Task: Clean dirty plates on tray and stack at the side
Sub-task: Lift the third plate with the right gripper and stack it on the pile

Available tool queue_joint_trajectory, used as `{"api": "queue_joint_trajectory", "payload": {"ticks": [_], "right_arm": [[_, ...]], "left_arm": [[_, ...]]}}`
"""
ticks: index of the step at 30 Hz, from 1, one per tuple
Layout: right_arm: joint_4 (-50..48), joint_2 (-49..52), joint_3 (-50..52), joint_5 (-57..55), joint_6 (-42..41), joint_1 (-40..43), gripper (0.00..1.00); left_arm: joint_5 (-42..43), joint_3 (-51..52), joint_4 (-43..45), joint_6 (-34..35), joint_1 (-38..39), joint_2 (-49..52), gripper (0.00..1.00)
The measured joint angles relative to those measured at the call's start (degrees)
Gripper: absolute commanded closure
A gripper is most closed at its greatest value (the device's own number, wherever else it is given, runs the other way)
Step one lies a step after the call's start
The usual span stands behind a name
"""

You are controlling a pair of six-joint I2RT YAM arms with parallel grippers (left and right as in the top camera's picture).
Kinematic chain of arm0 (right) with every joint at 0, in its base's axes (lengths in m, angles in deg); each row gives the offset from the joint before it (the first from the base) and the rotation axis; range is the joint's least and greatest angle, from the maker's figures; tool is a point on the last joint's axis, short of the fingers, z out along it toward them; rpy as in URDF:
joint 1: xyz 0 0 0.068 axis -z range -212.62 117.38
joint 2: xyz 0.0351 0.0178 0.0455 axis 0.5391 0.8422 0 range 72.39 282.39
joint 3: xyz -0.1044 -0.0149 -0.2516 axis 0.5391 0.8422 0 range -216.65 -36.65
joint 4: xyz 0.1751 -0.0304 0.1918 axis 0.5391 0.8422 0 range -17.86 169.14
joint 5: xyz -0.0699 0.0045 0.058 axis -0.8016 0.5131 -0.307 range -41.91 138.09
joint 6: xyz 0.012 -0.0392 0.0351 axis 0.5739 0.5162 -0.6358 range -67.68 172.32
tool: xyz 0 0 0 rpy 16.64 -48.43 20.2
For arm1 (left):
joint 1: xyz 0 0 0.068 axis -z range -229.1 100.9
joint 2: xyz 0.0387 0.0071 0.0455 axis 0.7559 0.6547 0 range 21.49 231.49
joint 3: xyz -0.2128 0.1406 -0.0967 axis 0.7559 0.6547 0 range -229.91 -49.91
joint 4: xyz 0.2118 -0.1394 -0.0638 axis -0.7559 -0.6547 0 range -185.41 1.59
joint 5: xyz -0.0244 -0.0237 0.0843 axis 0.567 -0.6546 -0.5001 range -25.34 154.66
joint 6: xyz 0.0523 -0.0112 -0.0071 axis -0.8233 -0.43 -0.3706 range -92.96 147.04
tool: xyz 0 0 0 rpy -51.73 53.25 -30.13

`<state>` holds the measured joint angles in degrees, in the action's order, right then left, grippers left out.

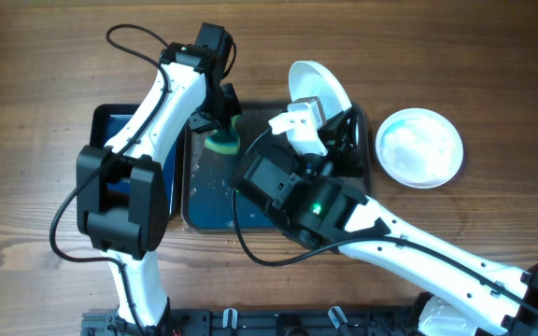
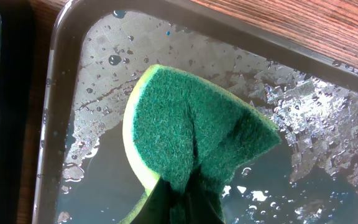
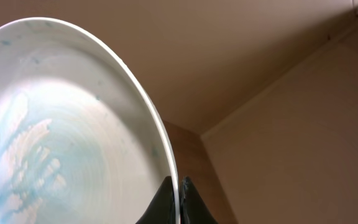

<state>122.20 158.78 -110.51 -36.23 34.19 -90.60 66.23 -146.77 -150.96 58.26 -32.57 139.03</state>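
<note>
My right gripper point(image 1: 330, 105) is shut on the rim of a white plate point(image 1: 316, 86) and holds it tilted on edge above the far right of the grey-blue tray point(image 1: 204, 201). In the right wrist view the plate point(image 3: 61, 124) shows pale blue smears, with my fingertips point(image 3: 179, 193) pinching its rim. My left gripper point(image 1: 219, 126) is shut on a green and yellow sponge point(image 1: 220, 142), held over the tray's far left part. In the left wrist view the sponge point(image 2: 197, 124) hangs over the wet tray point(image 2: 104, 62). A second white plate point(image 1: 418, 147) with a pale blue film lies on the table right of the tray.
A smaller glossy blue tray point(image 1: 120, 126) lies just left of the big tray, partly under my left arm. My right arm crosses the big tray's near right part. The table is bare wood. A black rail runs along the front edge.
</note>
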Motion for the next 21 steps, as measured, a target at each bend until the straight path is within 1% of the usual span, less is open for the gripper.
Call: {"api": "queue_joint_trajectory", "payload": {"ticks": [2, 3, 4, 6, 8, 9, 10, 11, 13, 15, 16, 17, 18, 20, 21], "right_arm": [[0.00, -0.02, 0.00, 0.59, 0.07, 0.00, 0.96], [0.04, -0.07, 0.00, 3.08, 0.07, 0.15, 0.96], [0.39, -0.17, -0.02, 7.85, -0.70, 0.94, 0.96], [0.48, -0.28, 0.28, 21.18, -4.09, 5.42, 0.96], [-1.51, -0.37, 2.36, 37.48, -6.80, 14.64, 0.96], [-2.19, -0.37, 3.45, 43.69, -7.39, 18.78, 0.96], [-2.91, -0.37, 5.38, 57.48, -7.06, 28.39, 0.96], [-2.82, -0.37, 6.14, 66.18, -5.84, 35.36, 0.96], [-3.04, -0.37, 6.14, 76.37, -4.09, 43.80, 0.96], [-2.95, -0.37, 6.14, 82.01, -2.80, 52.72, 0.96], [-2.78, -0.37, 6.14, 84.30, -2.58, 60.78, 0.96], [-2.73, -0.37, 6.14, 85.09, -2.47, 63.58, 0.96], [-2.80, -0.37, 6.14, 86.44, -2.12, 69.00, 0.96], [-3.10, -0.35, 6.38, 86.84, -2.08, 76.19, 0.96], [-3.56, -0.28, 6.84, 86.84, -2.08, 78.23, 0.96]], "left_arm": [[0.00, 0.00, 0.00, 0.00, 0.00, 0.00, 0.96], [0.00, 0.00, 0.00, 0.00, 0.00, 0.00, 0.96], [0.00, 0.00, 0.02, 0.00, 0.00, 0.00, 0.96], [0.00, 0.00, 0.00, 0.00, 0.00, 0.00, 0.96], [0.00, 0.00, 0.02, 0.00, 0.00, 0.00, 0.96], [0.00, 0.00, 0.09, 0.00, 0.00, 0.00, 0.96], [0.00, 0.00, 0.04, 0.00, 0.00, 0.00, 0.96], [0.00, 0.00, 0.02, 0.00, 0.00, 0.00, 0.96], [0.00, 0.00, 0.04, 0.00, 0.00, 0.00, 0.96], [0.00, 0.00, 0.17, 0.00, 0.00, 0.00, 0.96], [0.00, 0.00, 0.42, 0.00, 0.00, 0.00, 0.96], [0.00, 0.00, 0.52, 0.00, 0.02, 0.00, 0.96], [0.00, 0.00, 0.68, 0.00, 0.00, 0.00, 0.96], [0.00, 0.00, 0.68, 0.00, 0.00, 0.00, 0.96], [0.00, 0.00, 0.70, 0.00, 0.00, 0.00, 0.96]]}}
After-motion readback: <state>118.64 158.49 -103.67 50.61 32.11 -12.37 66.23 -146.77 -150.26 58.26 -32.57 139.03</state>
